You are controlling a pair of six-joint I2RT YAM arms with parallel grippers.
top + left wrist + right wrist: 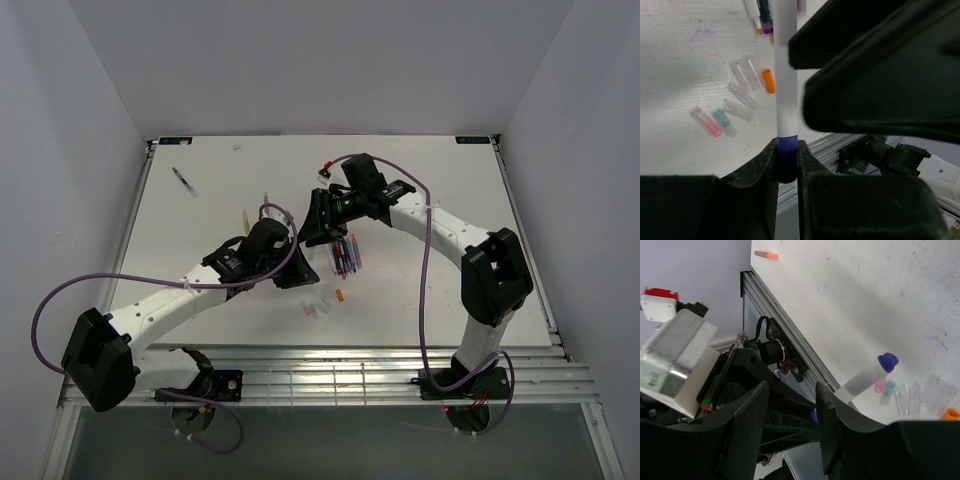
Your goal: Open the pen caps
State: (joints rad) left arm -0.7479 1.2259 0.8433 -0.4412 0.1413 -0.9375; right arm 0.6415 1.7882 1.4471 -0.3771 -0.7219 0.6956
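Closest in, my left gripper (787,152) clamps the purple end of a white pen (786,75), jaws nearly shut. Loose pen caps (746,75), pink, teal, clear, orange, lie on the table (675,60) beside it. My right gripper (791,392) stands half open; whether it touches anything I cannot tell.

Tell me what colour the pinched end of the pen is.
Bluish purple. The pen in the left gripper shows best in the left wrist view.

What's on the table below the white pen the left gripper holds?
Loose pen caps: pink, teal, orange, some clear. The left gripper hides the table right beneath the pen.
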